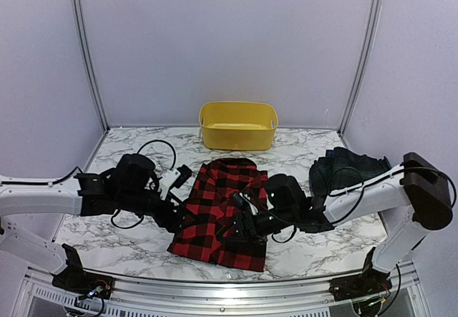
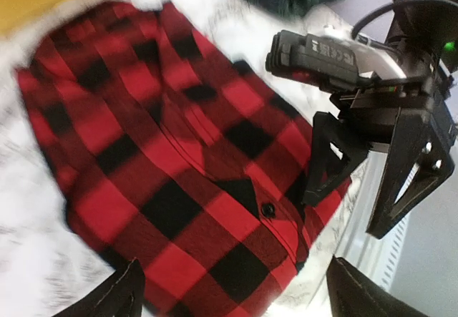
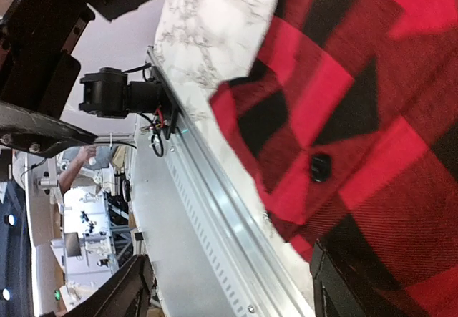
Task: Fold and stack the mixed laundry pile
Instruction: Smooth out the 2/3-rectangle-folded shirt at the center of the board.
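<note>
Right hand, spread wide, hangs over the soft red-and-black checked garment.

The top camera looks down from behind across the counter. Both wrist cameras sit close; all share the checked garment

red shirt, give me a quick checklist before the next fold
1. Shirt sleeves folded in: ok.
2. Left hand open and empty: ok.
3. Right hand open and empty: ok.
4. Tartan apart from the shirt: ok.
5. Tartan folded: not ok, it lies bunched.
</note>
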Action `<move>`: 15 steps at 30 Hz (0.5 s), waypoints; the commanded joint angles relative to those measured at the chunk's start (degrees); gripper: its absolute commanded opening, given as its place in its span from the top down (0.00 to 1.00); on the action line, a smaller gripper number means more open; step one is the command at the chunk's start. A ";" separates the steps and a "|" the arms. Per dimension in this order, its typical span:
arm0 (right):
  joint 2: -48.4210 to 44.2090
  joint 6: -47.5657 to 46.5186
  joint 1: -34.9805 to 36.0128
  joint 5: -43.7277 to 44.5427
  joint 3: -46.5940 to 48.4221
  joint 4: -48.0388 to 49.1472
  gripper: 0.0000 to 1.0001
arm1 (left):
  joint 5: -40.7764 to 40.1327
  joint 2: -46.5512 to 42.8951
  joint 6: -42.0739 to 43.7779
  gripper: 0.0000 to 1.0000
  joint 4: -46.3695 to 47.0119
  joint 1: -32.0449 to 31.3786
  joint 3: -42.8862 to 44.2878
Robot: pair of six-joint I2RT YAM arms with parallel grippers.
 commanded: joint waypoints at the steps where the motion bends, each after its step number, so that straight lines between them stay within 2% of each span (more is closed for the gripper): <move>1: -5.81 -9.89 -2.47 2.05 9.55 -18.45 0.31 | -16.31 -11.42 19.66 0.07 -9.26 -2.00 -1.59; 3: -5.94 -13.32 -3.79 2.99 13.40 -25.45 0.34 | -21.34 -15.32 25.34 0.04 -9.36 -5.36 -4.15; 6: -3.22 -16.81 -5.28 3.52 17.87 -30.24 0.39 | -28.59 -16.29 30.01 0.04 -10.01 -13.49 -6.51; 12: 5.83 -20.56 -6.26 3.17 26.16 -31.82 0.49 | -40.82 -7.48 35.20 0.07 -8.67 -26.61 -6.11; 15: 8.95 -21.56 -7.21 2.41 28.57 -31.60 0.55 | -44.51 -2.80 37.64 0.09 -6.13 -30.41 -5.56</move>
